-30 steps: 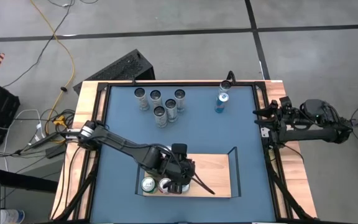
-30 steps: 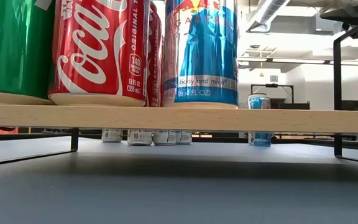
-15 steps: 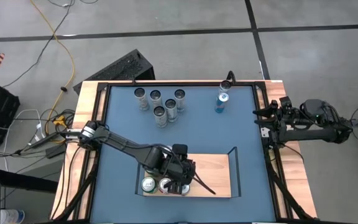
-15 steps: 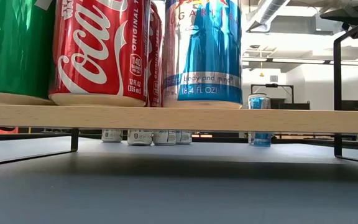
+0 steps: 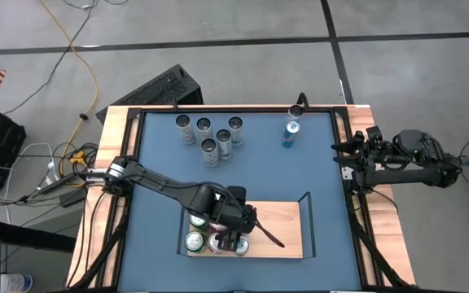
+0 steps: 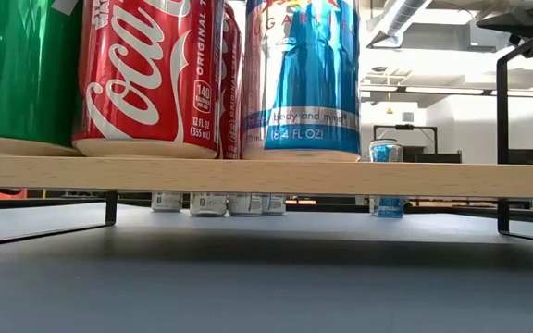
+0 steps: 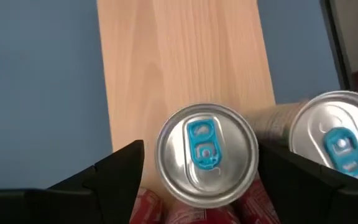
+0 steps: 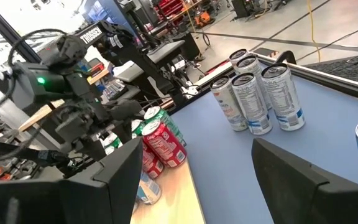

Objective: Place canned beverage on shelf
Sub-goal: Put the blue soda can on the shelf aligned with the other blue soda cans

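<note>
A blue-and-silver can (image 7: 207,163) stands upright on the light-wood shelf (image 5: 279,228), its bottom on the board, as the low view shows (image 6: 302,79). My left gripper (image 7: 201,180) is above it and open, one finger on each side of the can's top, pointing steeply down. I see a gap at one finger. The other finger's edge runs along the rim, and I cannot tell whether it touches. Red cans (image 6: 146,74) and a green can (image 6: 12,74) stand beside it on the shelf. My right gripper (image 8: 197,180) waits open at the table's right edge (image 5: 340,159).
Several silver cans (image 5: 210,134) and a blue can (image 5: 290,132) stand at the table's far side. A second silver top with a blue tab (image 7: 337,137) shows close beside the first. The shelf's right half is bare wood, with a black rail (image 5: 306,213) at its end.
In the low view the blue can has shifted slightly toward the near edge and come down onto the shelf board. It has stood still there for the last half second. My left hand has tipped a little above it.
</note>
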